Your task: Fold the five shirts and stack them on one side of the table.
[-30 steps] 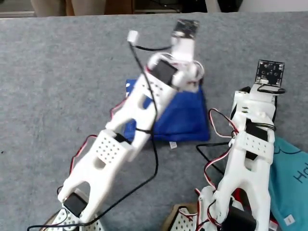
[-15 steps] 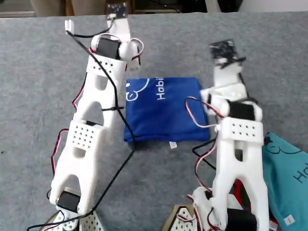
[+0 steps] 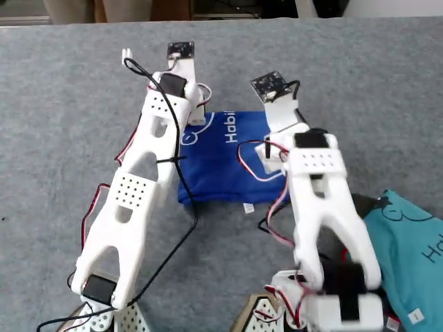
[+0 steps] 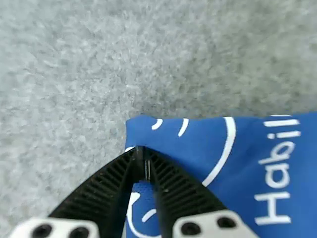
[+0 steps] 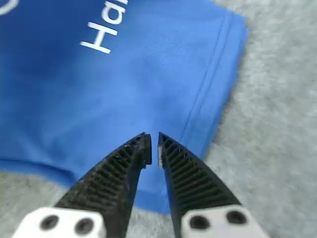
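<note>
My left hand (image 4: 141,152) is squeezed closed, its ribbed black tips pressed together right at the side edge of the blue shirt (image 3: 228,166), just below that shirt's far left corner. I cannot tell whether any cloth is caught between the tips. The shirt spreads away from this hand as a flat folded rectangle, bright blue, with white lettering and curved white line art across its top face.

My right hand (image 5: 154,144) hangs over the opposite end of the same shirt, narrow, with only a slim gap between its tips and blue cloth showing through the gap. Just beyond this hand runs a stitched hem, and past the hem the shirt's rounded corner meets the grey, felt-like tabletop (image 3: 69,104). The blue shirt lies between my two hands.

A teal shirt (image 3: 408,242), with black print, lies rumpled to the outer side of my right arm, well apart from the blue one.
</note>
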Available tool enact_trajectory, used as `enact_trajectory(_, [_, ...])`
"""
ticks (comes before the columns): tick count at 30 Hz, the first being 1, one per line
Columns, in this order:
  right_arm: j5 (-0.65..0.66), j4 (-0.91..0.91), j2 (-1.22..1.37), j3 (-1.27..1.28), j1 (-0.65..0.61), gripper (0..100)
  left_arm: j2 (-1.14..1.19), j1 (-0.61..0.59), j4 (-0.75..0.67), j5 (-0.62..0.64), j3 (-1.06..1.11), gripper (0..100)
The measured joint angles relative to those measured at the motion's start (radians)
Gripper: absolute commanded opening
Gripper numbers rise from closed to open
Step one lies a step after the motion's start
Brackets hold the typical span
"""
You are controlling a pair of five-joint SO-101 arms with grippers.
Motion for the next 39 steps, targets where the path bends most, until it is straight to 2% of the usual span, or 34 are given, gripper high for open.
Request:
enact_trajectory(7, [0.063,-0.064,0.175,0.002,0.044,5.1,0.029,-0.025,-0.021,0.005,0.005,2])
enact_trajectory(13, [0.143,-0.057,0.187,0.000,0.046,0.4,0.029,-0.028,-0.032,0.000,0.005,2])
enact_trajectory(25, [0.247,0.015,0.193,-0.003,0.064,0.5,0.031,-0.028,-0.026,0.000,-0.014,2])
enact_trajectory(32, [0.249,0.046,0.034,-0.034,0.074,2.1,0.034,-0.055,0.069,-0.038,-0.144,2])
enact_trajectory(39, [0.249,0.186,-0.046,-0.284,0.075,3.1,-0.126,-0.054,0.144,-0.054,-0.146,2])
